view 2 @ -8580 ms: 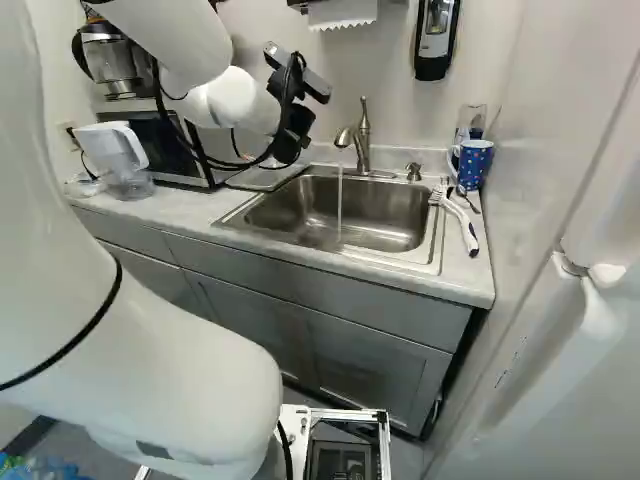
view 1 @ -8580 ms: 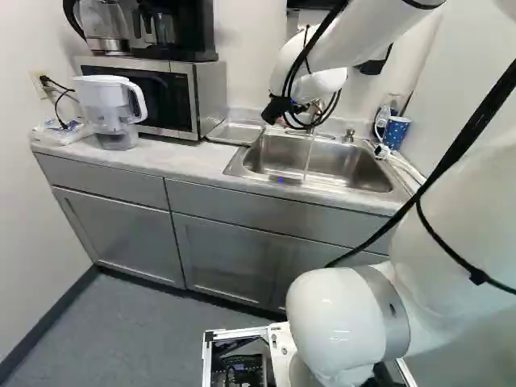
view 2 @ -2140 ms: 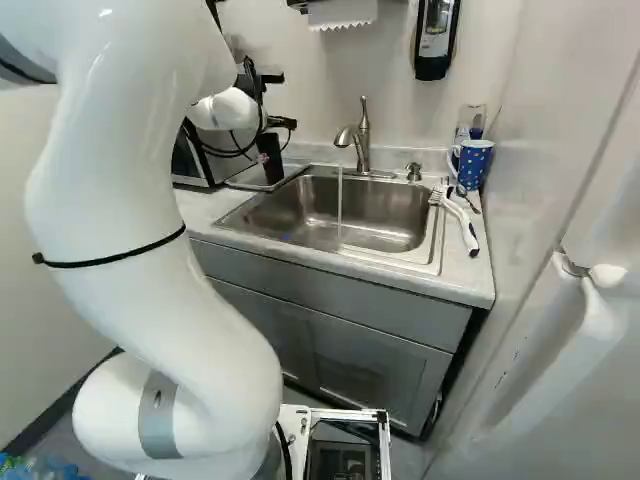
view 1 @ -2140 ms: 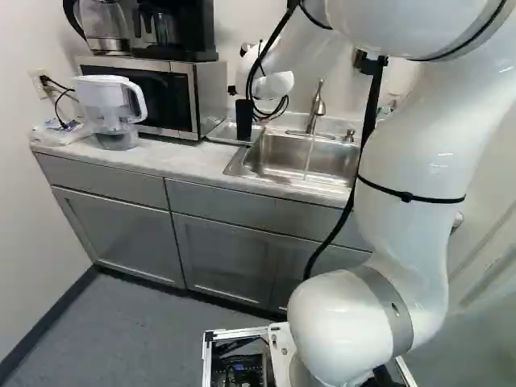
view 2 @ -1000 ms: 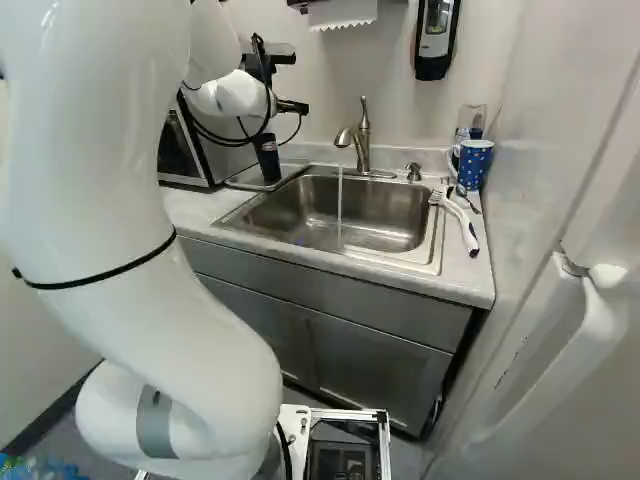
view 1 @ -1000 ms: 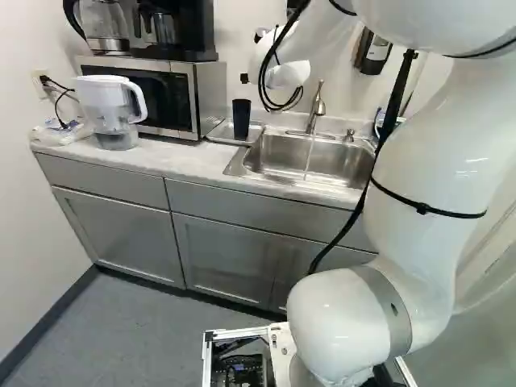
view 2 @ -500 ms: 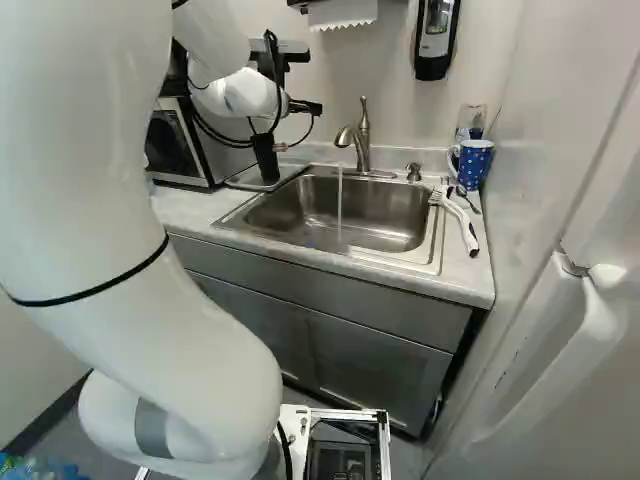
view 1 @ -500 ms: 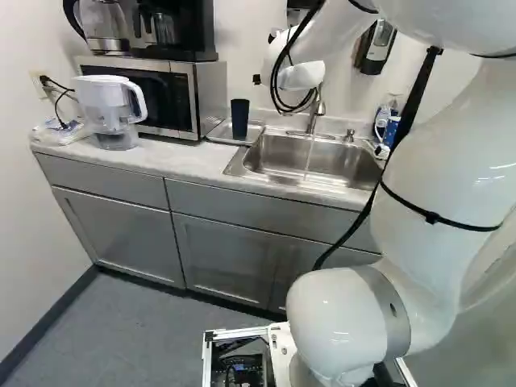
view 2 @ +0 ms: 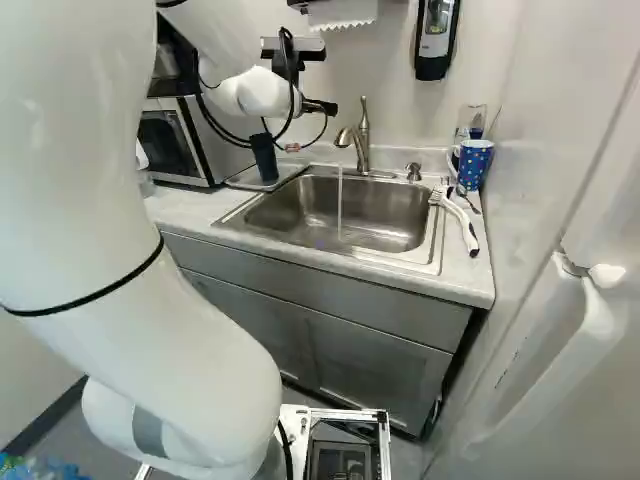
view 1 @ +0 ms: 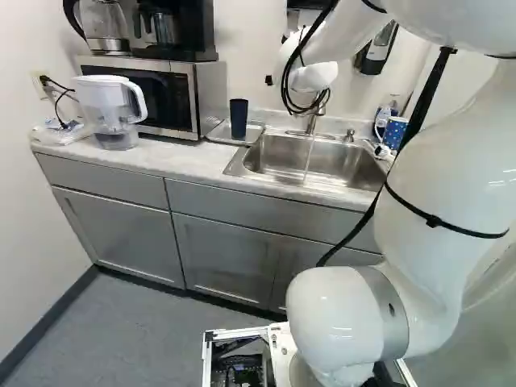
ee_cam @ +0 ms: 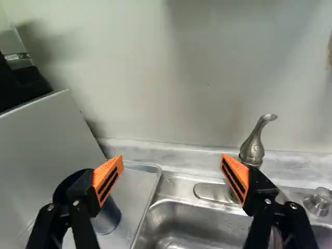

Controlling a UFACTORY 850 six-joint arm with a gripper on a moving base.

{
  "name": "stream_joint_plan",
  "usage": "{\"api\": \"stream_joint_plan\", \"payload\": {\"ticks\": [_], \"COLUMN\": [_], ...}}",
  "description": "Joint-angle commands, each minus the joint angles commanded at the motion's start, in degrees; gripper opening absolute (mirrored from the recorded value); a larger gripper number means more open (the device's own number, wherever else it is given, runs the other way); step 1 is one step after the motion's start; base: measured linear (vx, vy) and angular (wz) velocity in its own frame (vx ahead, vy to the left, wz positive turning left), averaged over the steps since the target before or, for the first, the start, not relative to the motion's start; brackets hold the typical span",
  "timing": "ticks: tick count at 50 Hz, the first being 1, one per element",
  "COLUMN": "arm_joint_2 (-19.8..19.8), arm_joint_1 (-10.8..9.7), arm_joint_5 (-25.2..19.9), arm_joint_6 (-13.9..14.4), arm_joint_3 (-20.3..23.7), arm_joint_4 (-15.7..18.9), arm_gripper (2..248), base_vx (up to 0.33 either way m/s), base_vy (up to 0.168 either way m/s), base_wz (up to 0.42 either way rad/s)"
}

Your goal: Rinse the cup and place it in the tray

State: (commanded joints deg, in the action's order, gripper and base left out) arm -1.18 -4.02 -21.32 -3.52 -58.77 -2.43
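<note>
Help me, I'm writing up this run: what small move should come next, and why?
Probably ease the open hand to the faucet handle to shut off the water running into the sink, since the cup already stands in the tray, clear of the hand.

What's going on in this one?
Nothing is being handled at this moment: the robot arm has its pincer open and empty near the faucet. The dark cup stands upright in the metal tray beside the sink. Water is running into the sink. Whether the cup has been rinsed can't be told from here.
</note>
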Motion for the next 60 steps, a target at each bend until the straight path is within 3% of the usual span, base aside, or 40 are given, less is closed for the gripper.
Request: {"api": "stream_joint_plan", "payload": {"ticks": [34, 60], "arm_joint_2": [-1.42, -3.6], "arm_joint_1": [-3.57, -4.74], "arm_joint_5": [0.19, 5.2], "arm_joint_6": [0.0, 0.0], "arm_joint_3": [-5.28, -10.59], "arm_joint_4": [0.0, 0.0], "arm_gripper": [247, 247], "base_vx": [0.0, 0.0], "base_vy": [0.0, 0.0], "base_wz": [0.0, 0.0]}}
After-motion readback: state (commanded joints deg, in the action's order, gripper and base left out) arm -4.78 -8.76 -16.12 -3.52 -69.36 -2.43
